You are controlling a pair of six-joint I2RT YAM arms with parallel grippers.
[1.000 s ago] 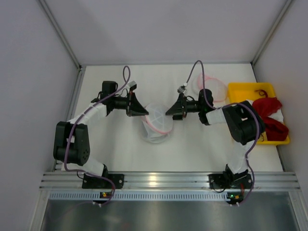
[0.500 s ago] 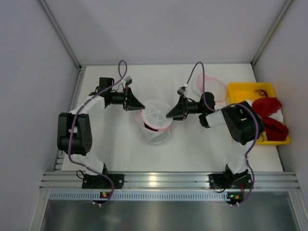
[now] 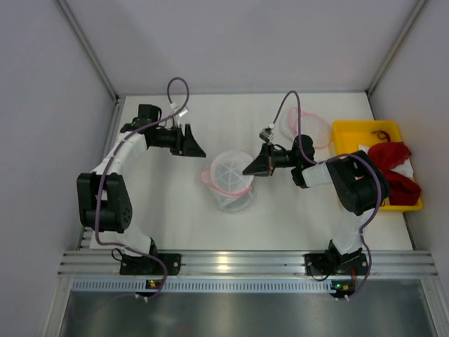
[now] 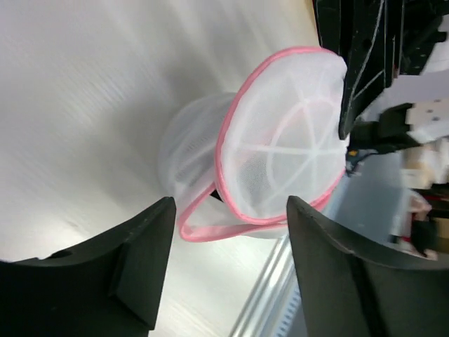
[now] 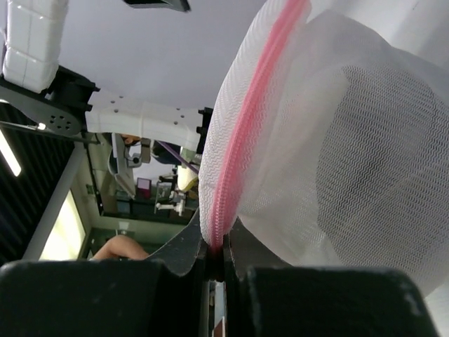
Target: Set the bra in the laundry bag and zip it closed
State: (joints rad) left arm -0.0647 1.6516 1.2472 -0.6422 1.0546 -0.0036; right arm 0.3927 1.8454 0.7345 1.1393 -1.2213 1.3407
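Laundry bag (image 3: 230,186) upright, mouth end upward

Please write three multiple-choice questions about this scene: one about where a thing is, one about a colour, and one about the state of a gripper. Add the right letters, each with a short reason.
1. Where is the yellow tray?
A. on the left
B. in the middle, under the bag
C. on the right

2. What colour is the trim of the mesh bag in the middle?
A. pink
B. blue
C. green

3. What is the right gripper doing?
A. hanging open over the tray
B. pinching the bag's rim, shut
C. standing wide open, touching nothing

Answers:
1 C: it sits at the right edge in the top view.
2 A: the zip band round its rim is pink.
3 B: the wrist view shows it closed on the pink rim.
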